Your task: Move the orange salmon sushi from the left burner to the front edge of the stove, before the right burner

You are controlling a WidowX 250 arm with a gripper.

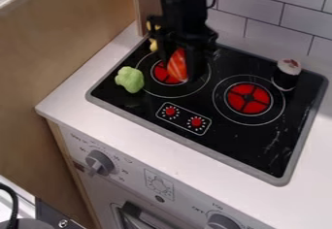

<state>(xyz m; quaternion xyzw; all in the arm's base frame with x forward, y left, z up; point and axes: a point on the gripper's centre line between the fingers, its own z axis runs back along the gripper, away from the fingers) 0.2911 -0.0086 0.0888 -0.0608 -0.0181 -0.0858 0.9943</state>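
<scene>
1. The claw (187, 67), at the upper middle of the frame, pinches an orange, white-striped piece (177, 65), tilted upright over the left burner (162, 80).
2. A green lump (130, 79) sits left of that piece, near the burner.
3. Something yellow (154, 45), partly hidden, is beside the arm, toward the top.
4. A black-and-white roll (287, 73) stands at the right, just beside the right burner (248, 98).
5. The black stove top (243, 145) is set in the white counter (194, 171).
</scene>
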